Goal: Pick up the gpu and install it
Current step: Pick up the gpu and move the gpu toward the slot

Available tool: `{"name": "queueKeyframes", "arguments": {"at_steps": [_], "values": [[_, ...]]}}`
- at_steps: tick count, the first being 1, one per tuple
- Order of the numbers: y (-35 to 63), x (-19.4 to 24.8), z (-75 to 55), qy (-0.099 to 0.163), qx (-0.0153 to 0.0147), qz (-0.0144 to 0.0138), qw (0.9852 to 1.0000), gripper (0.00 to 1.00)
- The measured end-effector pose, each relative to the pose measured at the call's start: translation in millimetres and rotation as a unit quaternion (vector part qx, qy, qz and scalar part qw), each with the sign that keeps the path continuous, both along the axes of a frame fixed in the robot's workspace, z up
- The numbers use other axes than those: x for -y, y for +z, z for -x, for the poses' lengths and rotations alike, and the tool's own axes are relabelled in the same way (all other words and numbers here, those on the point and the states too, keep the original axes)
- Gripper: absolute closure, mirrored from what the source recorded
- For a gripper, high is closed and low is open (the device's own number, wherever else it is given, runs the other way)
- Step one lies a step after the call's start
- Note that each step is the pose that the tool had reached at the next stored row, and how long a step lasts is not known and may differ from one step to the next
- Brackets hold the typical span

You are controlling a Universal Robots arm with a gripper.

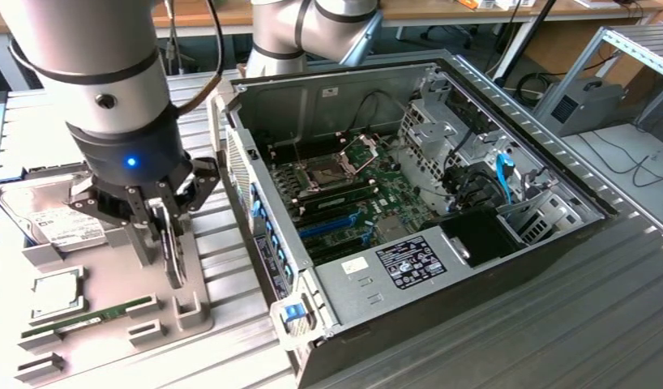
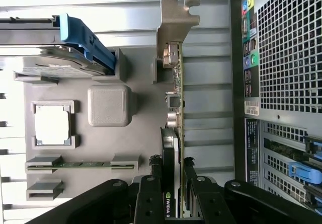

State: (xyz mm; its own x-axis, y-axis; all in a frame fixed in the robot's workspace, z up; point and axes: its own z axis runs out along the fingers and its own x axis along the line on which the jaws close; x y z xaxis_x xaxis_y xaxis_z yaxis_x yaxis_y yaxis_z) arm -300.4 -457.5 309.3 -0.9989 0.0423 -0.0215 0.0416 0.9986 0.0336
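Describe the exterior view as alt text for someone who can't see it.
A robot's gripper clasps the gpu, standing on edge in a grey parts tray. An open computer case sits at the exterior view's right.

We record: card held in our matt black pincer, green board with bare silver metal bracket; under the pincer, matt grey plastic tray; beside it, dull perforated metal case.

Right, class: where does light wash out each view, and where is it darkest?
Exterior view: sunlight bleaches the tray and hard drive; the case interior is darkest. Wrist view: the table glares white beyond the gpu; the gripper near black.
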Motion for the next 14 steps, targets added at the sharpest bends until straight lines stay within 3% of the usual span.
{"name": "queueKeyframes", "arguments": {"at_steps": [14], "values": [[49.2,-2.7,0.0,0.000,0.0006,0.0008,1.0000,0.73]]}}
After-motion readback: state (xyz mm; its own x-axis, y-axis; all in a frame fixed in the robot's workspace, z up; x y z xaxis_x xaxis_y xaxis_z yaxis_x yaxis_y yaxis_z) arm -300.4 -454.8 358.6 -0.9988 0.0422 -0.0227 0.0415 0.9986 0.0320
